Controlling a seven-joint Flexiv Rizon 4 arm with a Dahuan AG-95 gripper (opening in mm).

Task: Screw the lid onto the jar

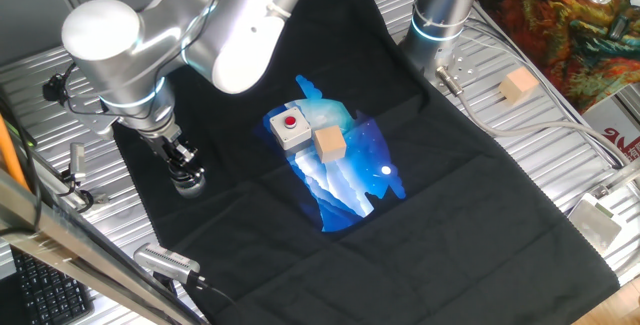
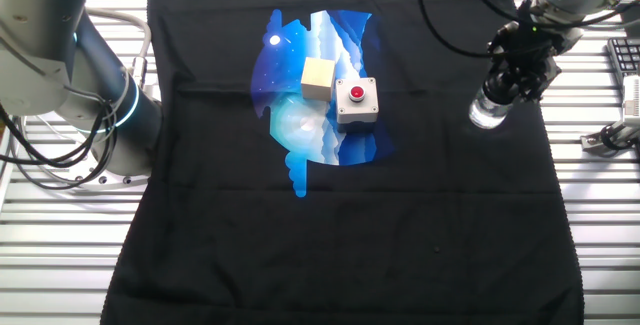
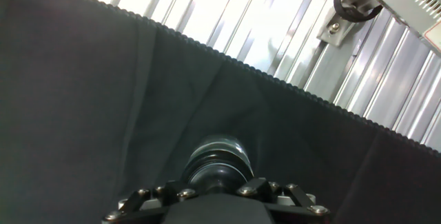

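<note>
Jar (image 2: 490,113) upright nr cloth (image 2: 340,225) edge, hand (image 2: 512,77) pinching lid (image 3: 219,156) atop, open cloth beside.

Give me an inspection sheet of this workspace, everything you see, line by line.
Surface: black cloth with a blue print over a slatted metal table.
Job's things: jar upright near the cloth's edge; lid on its mouth.
Clutter: grey button box touching a wooden cube; second cube off the cloth.
Grippers: gripper down over the lid; closure unclear.
Cables: cables along the arms and beside the cloth.
Surroundings: second arm's base, keyboard.
</note>
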